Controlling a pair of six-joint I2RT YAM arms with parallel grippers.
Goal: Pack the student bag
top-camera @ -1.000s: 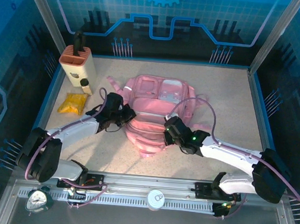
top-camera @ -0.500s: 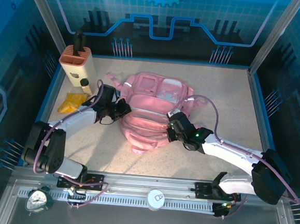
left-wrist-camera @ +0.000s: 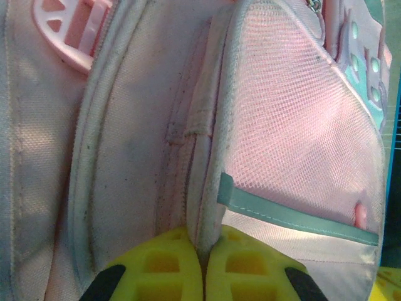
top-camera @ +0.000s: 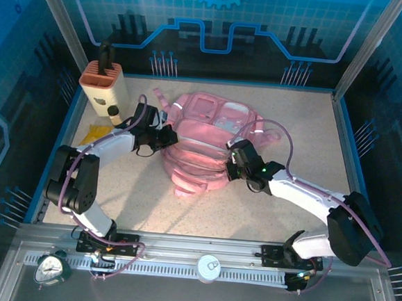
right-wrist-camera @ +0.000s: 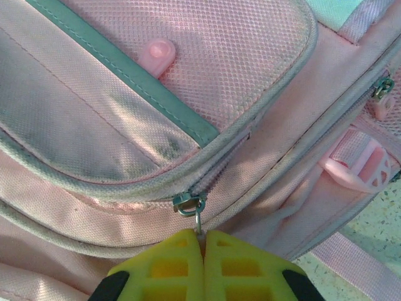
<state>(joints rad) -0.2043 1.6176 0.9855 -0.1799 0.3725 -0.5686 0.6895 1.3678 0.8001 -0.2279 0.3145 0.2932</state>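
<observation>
Fingers [left-wrist-camera: 164, 266] of the left gripper [left-wrist-camera: 202, 248] clamped on a seam fold [left-wrist-camera: 202, 182], 9 o'clock edge of the pink backpack [top-camera: 206, 133] — right gripper [right-wrist-camera: 202, 238] pinching a zipper pull [right-wrist-camera: 191, 204], 4 o'clock side.

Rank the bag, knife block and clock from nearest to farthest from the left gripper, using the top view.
1. Bag: mid-table, its fabric pinched in the left gripper.
2. Knife block: far-left corner of the table.
3. Clock: near-left, on the metal ledge in front of the arm bases.
</observation>
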